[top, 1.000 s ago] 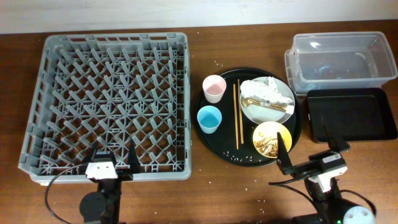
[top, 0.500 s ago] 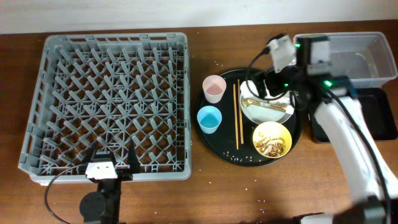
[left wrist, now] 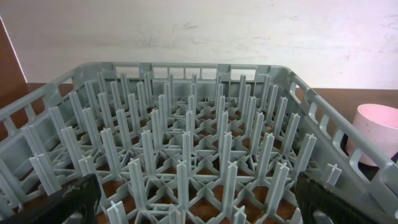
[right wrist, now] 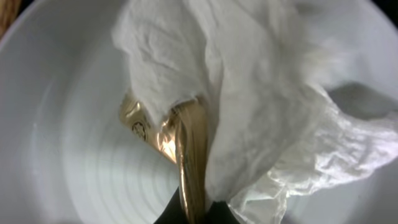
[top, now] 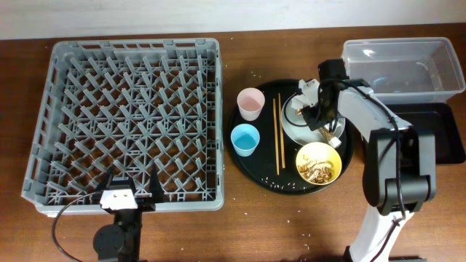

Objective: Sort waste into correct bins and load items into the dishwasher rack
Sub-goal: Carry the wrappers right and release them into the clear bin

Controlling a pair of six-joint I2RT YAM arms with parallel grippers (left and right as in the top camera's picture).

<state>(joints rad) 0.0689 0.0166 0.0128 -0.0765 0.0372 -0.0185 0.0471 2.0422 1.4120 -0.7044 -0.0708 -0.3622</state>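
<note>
My right gripper is down on the white plate, on the round black tray. In the right wrist view it is shut on the shiny gold wrapper, with the edge of a crumpled white napkin pressed against the pinch over the plate. Also on the round tray are the pink cup, the light-blue cup, the chopsticks and the yellow bowl of brownish leftovers. My left gripper stands open at the grey dishwasher rack's near edge, nothing between its fingers.
The clear tub stands at the back right with the shallow black tray just in front of it. The round black tray lies between the rack and the bins. Rice grains dot the table near the front.
My right arm has swung up from the table's front right, come over the plate, dropped onto it and shut on the gold wrapper. The left arm has not moved.
</note>
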